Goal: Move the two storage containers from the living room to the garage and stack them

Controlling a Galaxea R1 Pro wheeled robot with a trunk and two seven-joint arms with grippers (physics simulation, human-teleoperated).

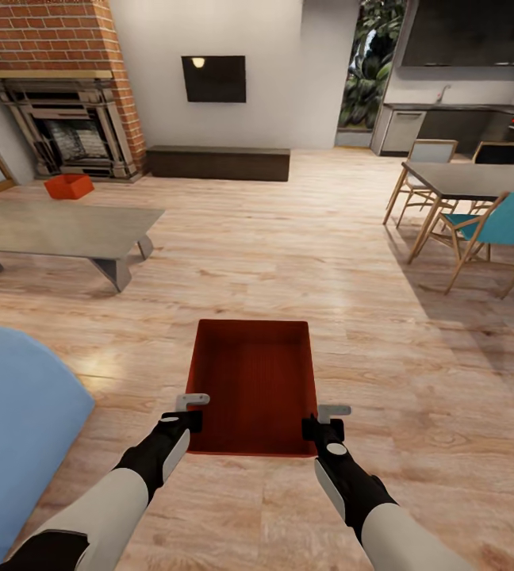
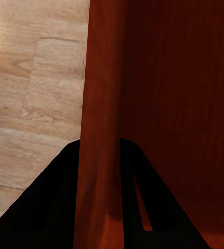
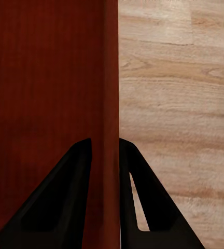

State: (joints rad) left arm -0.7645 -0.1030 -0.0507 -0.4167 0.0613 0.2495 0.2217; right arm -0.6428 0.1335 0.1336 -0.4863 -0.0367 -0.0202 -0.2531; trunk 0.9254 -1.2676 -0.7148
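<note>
Red-orange rectangular open-top storage container [image 1: 253,385] held level over the light wood plank floor [image 1: 416,357], still in the living room. Left gripper [image 1: 187,412] pinches its left wall, right gripper [image 1: 325,422] its right wall; wrist views show each wall between the fingers, balancing the load. Second matching bin [image 1: 68,186] sits by the brick fireplace [image 1: 59,87], beyond the low grey bench [image 1: 51,230].

Your fingertips are hidden behind the near container [image 1: 255,388] walls; the blue sofa [image 1: 15,428] is cut off at the left edge, and the far container [image 1: 68,186] sits in plain view beyond the low table.
</note>
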